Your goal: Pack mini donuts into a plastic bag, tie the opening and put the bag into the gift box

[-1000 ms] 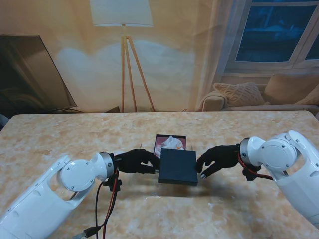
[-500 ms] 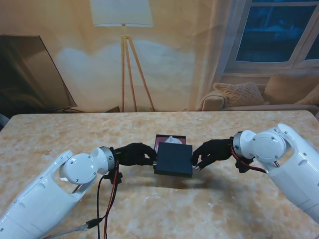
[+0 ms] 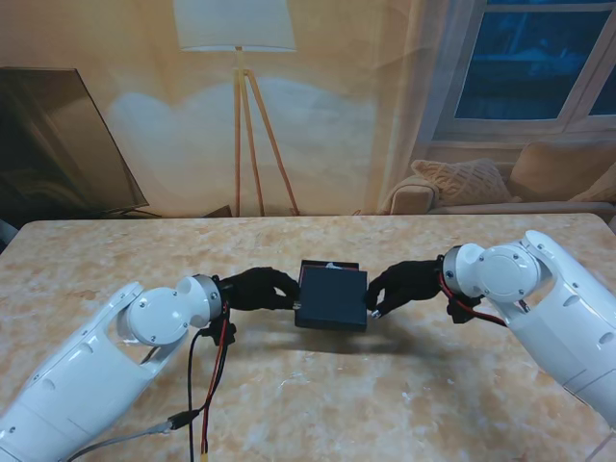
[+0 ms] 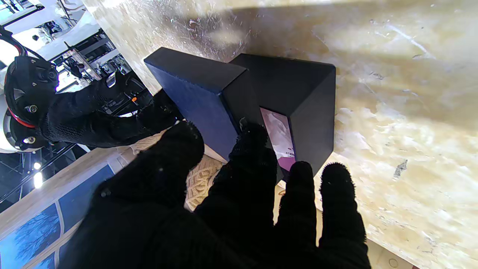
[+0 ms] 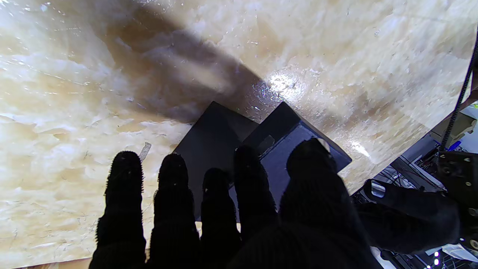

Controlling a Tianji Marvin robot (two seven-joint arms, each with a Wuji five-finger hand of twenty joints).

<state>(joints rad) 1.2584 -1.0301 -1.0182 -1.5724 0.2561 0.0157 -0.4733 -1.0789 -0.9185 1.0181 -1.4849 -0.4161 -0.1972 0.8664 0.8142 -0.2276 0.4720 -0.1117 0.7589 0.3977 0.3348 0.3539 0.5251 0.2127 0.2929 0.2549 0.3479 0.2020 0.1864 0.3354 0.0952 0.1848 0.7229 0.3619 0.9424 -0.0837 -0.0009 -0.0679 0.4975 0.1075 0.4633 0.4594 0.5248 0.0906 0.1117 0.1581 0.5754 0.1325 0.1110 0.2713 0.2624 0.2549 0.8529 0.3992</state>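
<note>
A dark navy lid (image 3: pixel 330 298) hangs tilted over the black gift box (image 3: pixel 329 264), covering nearly all of it. My left hand (image 3: pixel 255 289) is shut on the lid's left edge and my right hand (image 3: pixel 404 287) on its right edge. In the left wrist view the lid (image 4: pixel 198 93) sits askew beside the box (image 4: pixel 302 101), with a strip of pink lining (image 4: pixel 278 138) showing between them. My left hand (image 4: pixel 242 179) pinches the lid there. The right wrist view shows the lid (image 5: pixel 283 153) under my right hand (image 5: pixel 224 209), partly over the box (image 5: pixel 213 138). The bag inside is hidden.
The marble table top (image 3: pixel 404 404) stretches all around the box. Red and black cables (image 3: pixel 207 385) hang from my left wrist down to the table's near edge. A floor lamp and a sofa stand beyond the far edge.
Both hands have carried the lid away from me and over the box. The pink inside and the white bag, visible a second ago, are now almost fully covered.
</note>
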